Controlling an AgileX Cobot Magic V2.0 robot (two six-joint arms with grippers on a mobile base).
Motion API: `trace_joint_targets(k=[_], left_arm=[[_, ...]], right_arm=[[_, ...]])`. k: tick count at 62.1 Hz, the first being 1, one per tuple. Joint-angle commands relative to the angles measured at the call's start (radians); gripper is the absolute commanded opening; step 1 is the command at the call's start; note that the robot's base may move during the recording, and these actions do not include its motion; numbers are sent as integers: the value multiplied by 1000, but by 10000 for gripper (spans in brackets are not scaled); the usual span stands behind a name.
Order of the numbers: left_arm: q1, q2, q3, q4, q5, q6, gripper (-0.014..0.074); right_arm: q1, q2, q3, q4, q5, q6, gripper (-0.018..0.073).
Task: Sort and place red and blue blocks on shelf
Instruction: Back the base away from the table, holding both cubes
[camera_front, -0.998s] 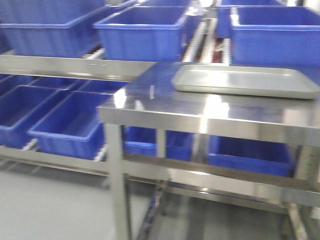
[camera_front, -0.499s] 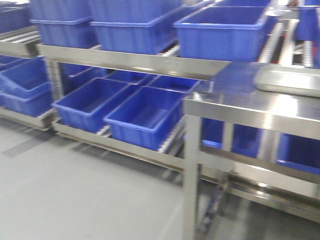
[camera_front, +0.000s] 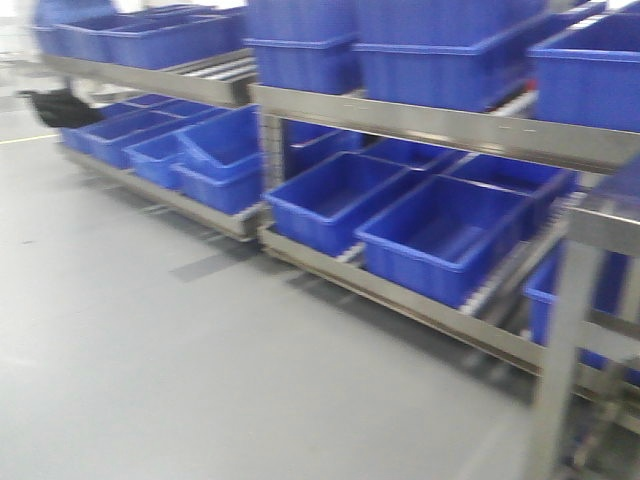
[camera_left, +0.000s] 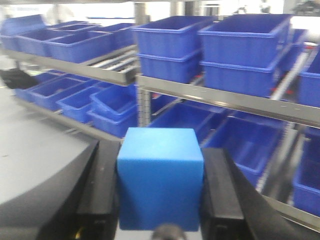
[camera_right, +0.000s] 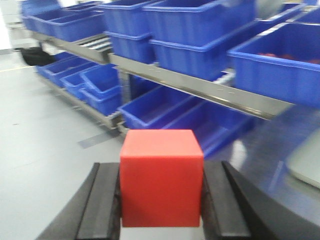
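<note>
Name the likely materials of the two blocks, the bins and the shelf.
The blue block and red block: matte, no glare, perhaps foam or painted wood; unclear. The bins: moulded plastic, slight sheen, thick rims. The shelf: bare metal, grey with bright reflections.

I am in a warehouse: a grey metal shelf (camera_front: 430, 125) with roller rails (camera_front: 220, 68) holds rows of blue bins (camera_front: 440, 235) over grey floor (camera_front: 150, 350).

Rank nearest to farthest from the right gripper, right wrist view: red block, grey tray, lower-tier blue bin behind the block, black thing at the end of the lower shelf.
1. red block: clamped in the right gripper, centre.
2. grey tray: right edge, on the steel table.
3. lower-tier blue bin: on the shelf, beyond the block.
4. black object: at the end of the lower shelf, far left; too blurred to name.
</note>
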Motion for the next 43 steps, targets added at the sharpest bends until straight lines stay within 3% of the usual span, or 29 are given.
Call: trace_joint_targets(k=[1,43], left_arm=[[1,6,-30,-2,-94,1,188],[1,6,-30,-2,-94,1,188]], right_arm=[[-6,9,-27,0,-87,-8,363],[-6,9,-27,0,-87,-8,363]])
